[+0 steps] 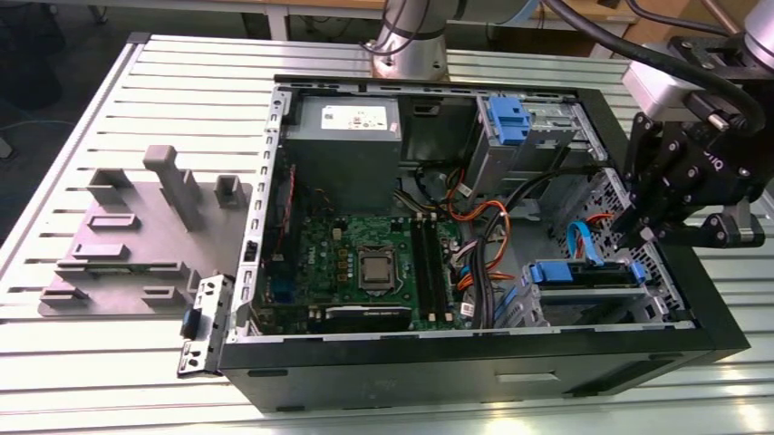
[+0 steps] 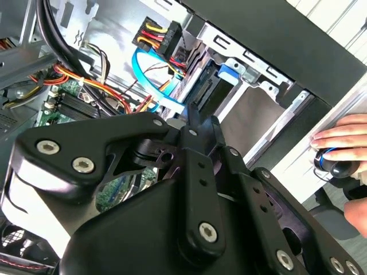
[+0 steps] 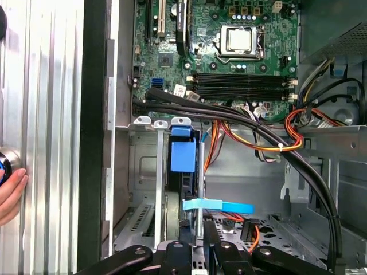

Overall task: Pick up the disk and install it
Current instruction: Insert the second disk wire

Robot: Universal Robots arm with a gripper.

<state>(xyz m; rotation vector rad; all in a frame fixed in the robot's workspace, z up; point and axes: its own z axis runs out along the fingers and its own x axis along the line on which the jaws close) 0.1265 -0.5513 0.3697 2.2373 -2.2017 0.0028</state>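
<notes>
The disk (image 1: 583,275), in its blue plastic carrier, sits on edge in the lower drive bay at the front corner of the open computer case (image 1: 260,227). In the first wrist view its blue tab (image 3: 183,156) stands between the bay's metal rails. My gripper (image 1: 629,237) hangs just above that bay on the exterior view's right. Its black fingers are slightly open with nothing between them, and the tips (image 2: 198,121) stand a short way from the disk's blue carrier (image 2: 229,73). In the first wrist view the gripper (image 3: 196,229) lines up with the disk's edge.
A light blue data cable (image 3: 218,205) and orange-and-black wire bundles (image 3: 258,140) cross the bay area. A second blue carrier (image 1: 508,118) sits in the upper bay beside the grey power-supply box (image 1: 344,127). A person's hand (image 2: 338,140) rests outside the case. A grey fixture block (image 1: 133,236) stands on the slatted table.
</notes>
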